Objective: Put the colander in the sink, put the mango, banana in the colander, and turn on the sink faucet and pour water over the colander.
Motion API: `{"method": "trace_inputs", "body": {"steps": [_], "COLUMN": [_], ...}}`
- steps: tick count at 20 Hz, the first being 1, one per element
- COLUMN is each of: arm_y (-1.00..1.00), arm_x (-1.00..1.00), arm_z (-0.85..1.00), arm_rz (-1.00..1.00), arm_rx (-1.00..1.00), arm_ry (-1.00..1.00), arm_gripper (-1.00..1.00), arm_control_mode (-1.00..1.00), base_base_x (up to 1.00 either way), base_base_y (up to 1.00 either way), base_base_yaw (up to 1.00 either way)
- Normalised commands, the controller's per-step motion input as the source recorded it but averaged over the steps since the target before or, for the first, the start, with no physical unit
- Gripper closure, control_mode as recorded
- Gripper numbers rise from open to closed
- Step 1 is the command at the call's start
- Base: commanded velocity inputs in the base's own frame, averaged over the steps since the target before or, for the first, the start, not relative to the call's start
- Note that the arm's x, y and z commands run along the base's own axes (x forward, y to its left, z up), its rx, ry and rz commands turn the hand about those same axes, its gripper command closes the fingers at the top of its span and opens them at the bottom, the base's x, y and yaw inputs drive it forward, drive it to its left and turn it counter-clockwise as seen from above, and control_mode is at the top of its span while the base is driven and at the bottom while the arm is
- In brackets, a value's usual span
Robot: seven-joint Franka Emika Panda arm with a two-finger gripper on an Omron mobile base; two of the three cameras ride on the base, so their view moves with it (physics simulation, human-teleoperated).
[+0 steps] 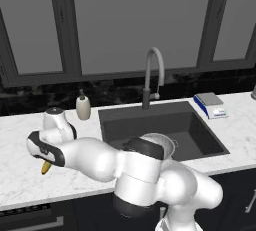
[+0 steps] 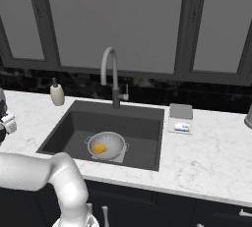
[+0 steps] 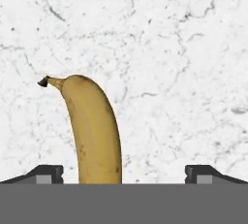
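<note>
We hold our pincer (image 3: pixel 124 172) wide open above the slim curved yellow banana (image 3: pixel 92 131), which lies on the white marble tabletop (image 3: pixel 184 72), lower centre-left in the hand view. It sits off-centre between the tips, so closing now could nudge it sideways or clip it.

A white marble countertop with grey veining (image 2: pixel 211 157) runs beneath tall dark-framed windows with flat grey panes (image 2: pixel 113 19). A black marbled backsplash (image 1: pixel 110 92) lines the wall under the window sill. Dark cabinet fronts (image 2: pixel 147 204) sit below the counter edge. Lighting is even and soft, casting few shadows.
</note>
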Motion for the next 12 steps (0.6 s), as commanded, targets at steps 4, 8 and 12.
{"method": "trace_inputs", "body": {"steps": [4,8,12], "arm_y": [0.2,0.16,0.15], "arm_x": [0.13,0.01,-0.02], "arm_z": [-0.26,-0.31,-0.31], "arm_rz": [0.0,0.0,0.0], "arm_rx": [0.0,0.0,0.0], "arm_ry": [0.02,0.0,0.0], "arm_gripper": [-1.0,-1.0,-1.0], "arm_control_mode": [-1.0,-1.0,-1.0], "base_base_x": [0.0,0.0,0.0], "base_base_y": [0.0,0.0,0.0], "base_base_yaw": [0.0,0.0,0.0]}}
